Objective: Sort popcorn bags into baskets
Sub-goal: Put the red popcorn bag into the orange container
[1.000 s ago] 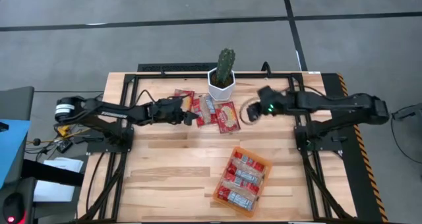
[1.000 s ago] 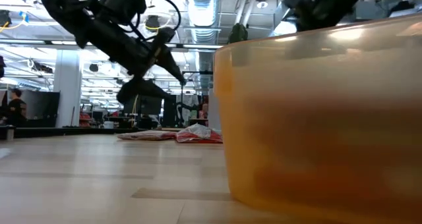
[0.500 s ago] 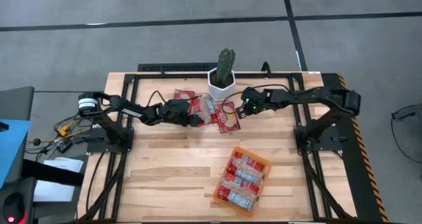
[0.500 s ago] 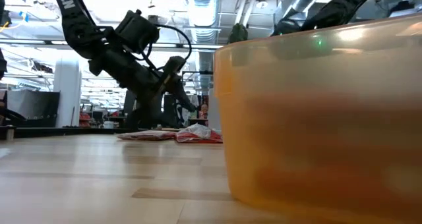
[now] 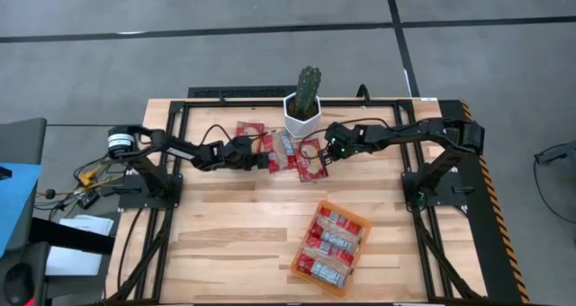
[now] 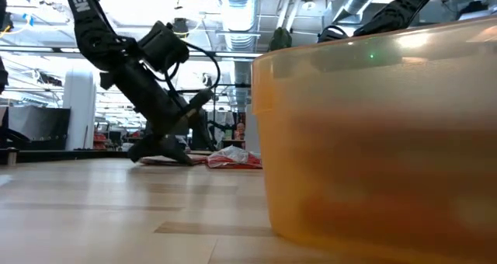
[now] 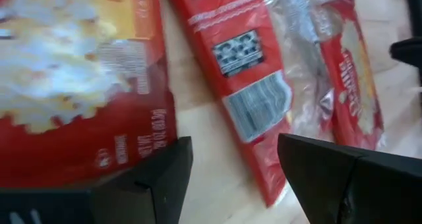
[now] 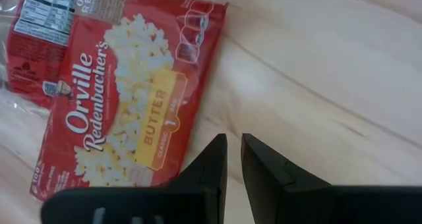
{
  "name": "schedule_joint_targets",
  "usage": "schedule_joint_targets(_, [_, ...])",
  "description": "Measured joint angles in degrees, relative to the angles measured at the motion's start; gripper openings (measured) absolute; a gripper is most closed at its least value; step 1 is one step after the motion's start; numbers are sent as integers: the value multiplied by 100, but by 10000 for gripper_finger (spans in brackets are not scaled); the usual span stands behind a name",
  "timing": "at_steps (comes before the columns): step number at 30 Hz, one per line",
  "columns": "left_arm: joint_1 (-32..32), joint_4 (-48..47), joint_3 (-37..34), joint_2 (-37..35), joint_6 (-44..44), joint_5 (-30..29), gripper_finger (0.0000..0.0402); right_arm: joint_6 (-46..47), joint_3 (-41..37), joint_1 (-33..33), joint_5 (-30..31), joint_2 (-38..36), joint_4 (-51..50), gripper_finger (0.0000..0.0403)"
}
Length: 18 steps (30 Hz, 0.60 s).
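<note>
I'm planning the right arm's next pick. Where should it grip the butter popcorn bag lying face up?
Probably the bag's free edge toward the right gripper, coming from above: it lies flat on the table, bare wood borders that side, and other bags crowd the far side.

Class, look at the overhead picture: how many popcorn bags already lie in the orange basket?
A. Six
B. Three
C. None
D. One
B: the high view shows three popcorn bags lying side by side in the orange basket, with the other bags loose by the cactus pot.
</note>
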Motion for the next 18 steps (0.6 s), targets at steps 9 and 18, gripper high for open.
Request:
schedule_joint_targets(9, [26, 1611, 73, 900, -113, -174, 221, -93, 0, -68, 13, 0, 60, 71])
schedule_joint_targets(18, [23, 1276, 360, 969, 282, -395, 174, -108, 4, -61, 11, 0, 281, 71])
